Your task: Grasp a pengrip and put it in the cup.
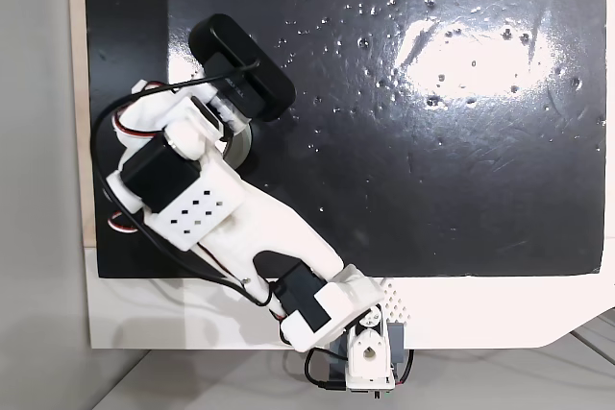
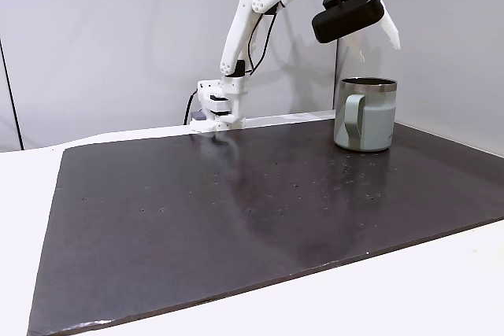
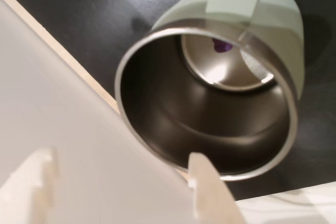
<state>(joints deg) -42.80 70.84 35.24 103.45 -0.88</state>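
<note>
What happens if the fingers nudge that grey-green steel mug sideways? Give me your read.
The grey-green steel mug with the loop handle would probably slide rather than tip: it stands squat and upright on the smooth dark mat. Its shiny metal rim looks rigid, likely slippery to pinch. The small purple piece inside adds almost no weight.

Bright, even light from above throws a white glare patch on the dark mat [image 1: 480,60] at the upper right of a fixed view. In the wrist view the steel inside of the cup [image 3: 157,108] shines with soft reflections, and the pale claw [image 3: 121,182] along the bottom edge is blurred.

White printed arm [image 1: 259,228] with black servos, black cables and a white pincer [image 3: 126,192].
</note>
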